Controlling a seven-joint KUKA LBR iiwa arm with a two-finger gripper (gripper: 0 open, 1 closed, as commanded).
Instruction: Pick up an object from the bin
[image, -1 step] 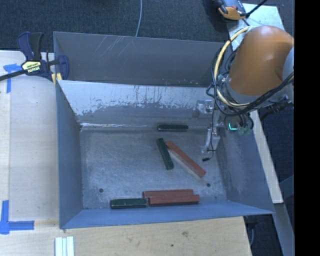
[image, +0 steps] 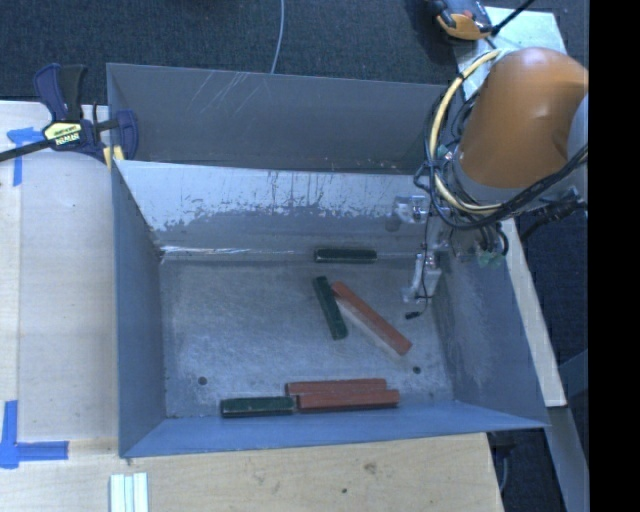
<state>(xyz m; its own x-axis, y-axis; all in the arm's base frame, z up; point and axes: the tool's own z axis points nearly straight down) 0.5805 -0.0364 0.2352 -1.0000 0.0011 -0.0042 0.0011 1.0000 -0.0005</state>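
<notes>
My gripper (image: 420, 292) hangs at the right side of the bin, its thin fingers pointing down just above the floor, with nothing seen between them. Just left of and below it lies a slanted brown-red bar (image: 372, 318), running from the bin's middle down to the right. A dark green bar (image: 329, 307) leans against that bar's upper end. Another dark green bar (image: 346, 256) lies flat along the back wall, left of the gripper.
Along the front wall lie two long brown-red blocks side by side, with a dark green bar (image: 257, 406) at their left end. The arm with its orange cover and cables stands over the bin's right rim.
</notes>
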